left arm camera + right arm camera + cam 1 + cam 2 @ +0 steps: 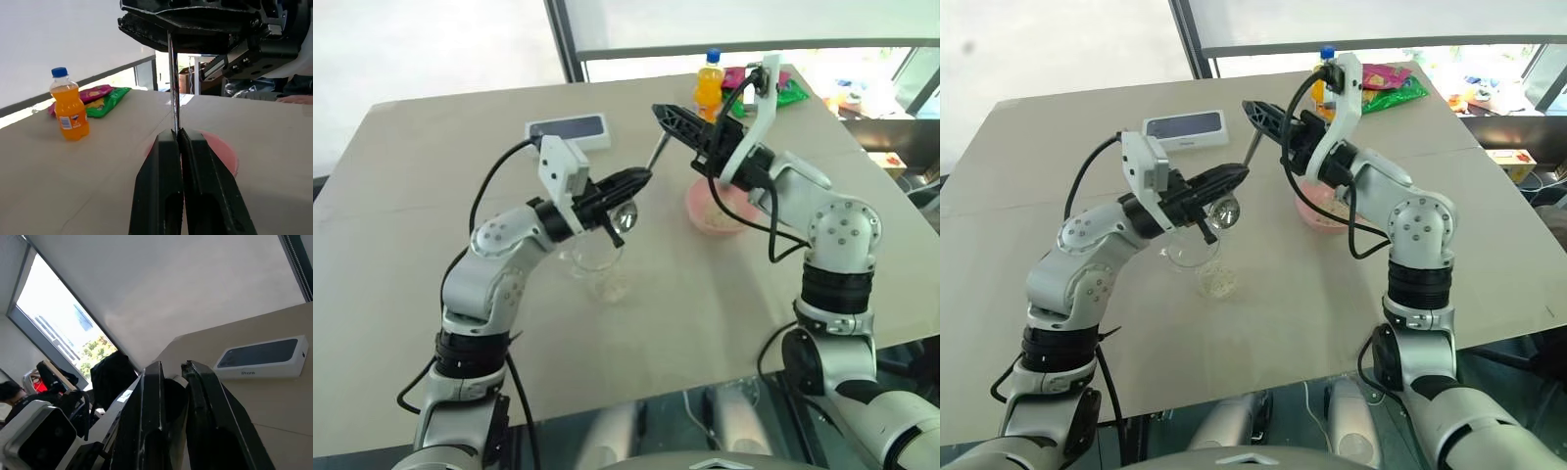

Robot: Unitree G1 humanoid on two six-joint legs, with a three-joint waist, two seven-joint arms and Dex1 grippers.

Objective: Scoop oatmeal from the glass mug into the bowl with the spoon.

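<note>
Counter (431, 196): beige, carries everything below. White phone box (570, 131) lies flat on it, beyond the left jaws (644, 177). Orange drink bottle (709, 85) stands upright past the right jaws (660, 115), snack packets (100, 95) just beside it.

Bowl (715, 211): pink, on the counter under the right arm, below and to the right-hand side of both sets of jaws; pale oatmeal (1324, 208) visible inside.

Glass mug (594, 260): upright on the counter directly below the left jaws, apart from the bowl. Some flakes lie inside it at the bottom.

Spoon (658, 152): spans the gap between the two sets of jaws. Left jaws pinched tight on the lower handle, spoon bowl hanging just under them above the mug. Handle runs up to the right jaws, which are nearly closed around its upper end; whether they actually clamp it, cannot tell.
</note>
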